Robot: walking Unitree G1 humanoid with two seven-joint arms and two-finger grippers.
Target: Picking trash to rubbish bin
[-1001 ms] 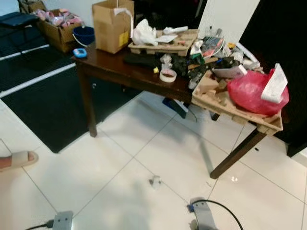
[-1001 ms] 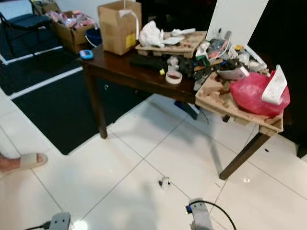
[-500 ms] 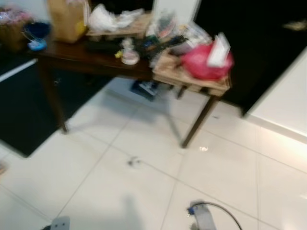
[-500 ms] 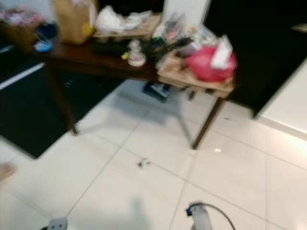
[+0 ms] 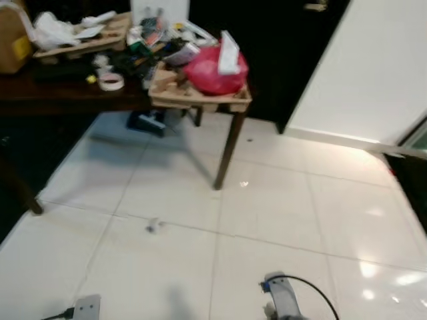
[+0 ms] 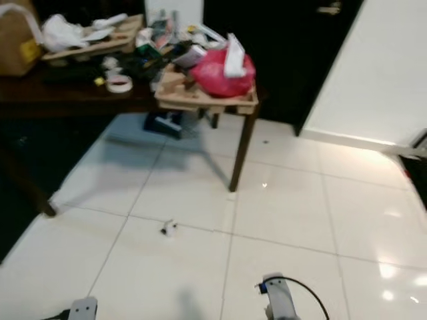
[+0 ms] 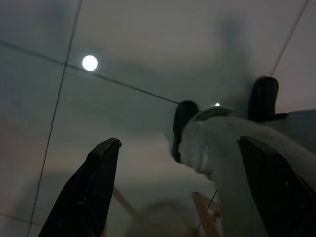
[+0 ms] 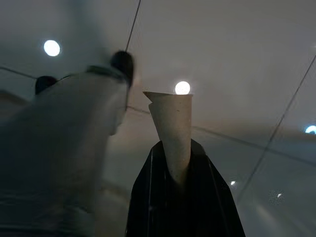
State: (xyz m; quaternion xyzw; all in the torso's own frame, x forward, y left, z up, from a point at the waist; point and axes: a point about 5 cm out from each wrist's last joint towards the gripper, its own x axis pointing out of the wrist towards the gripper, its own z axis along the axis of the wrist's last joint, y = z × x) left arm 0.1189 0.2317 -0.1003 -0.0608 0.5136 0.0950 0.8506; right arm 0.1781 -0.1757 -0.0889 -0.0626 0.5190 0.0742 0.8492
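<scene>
A small crumpled scrap of trash [image 5: 153, 225] lies on the white tiled floor, in front of the table and ahead to my left. In the right wrist view my right gripper [image 8: 174, 148] is shut on a beige strip of paper [image 8: 172, 123] that sticks out past its black fingers [image 8: 182, 202]. In the left wrist view my left gripper [image 7: 178, 142] is open above the tiles, with nothing between its fingers [image 7: 91, 190]. Both arms hang low; their wrists show at the bottom edge of the eye views, the right wrist [image 5: 281, 303] and the left wrist [image 5: 85, 307].
A dark wooden table [image 5: 73, 100] at the upper left carries a red bag [image 5: 212, 68], a cardboard tray [image 5: 200, 100], a tape roll [image 5: 111, 81] and other clutter. One table leg [image 5: 227, 150] stands on the tiles. A white wall [image 5: 373, 67] and a dark doorway [image 5: 280, 47] lie to the right.
The camera has swung to the right, so the table and floor scrap now sit further left in view. A person's sandalled foot has passed out of view. The things themselves have not moved.
</scene>
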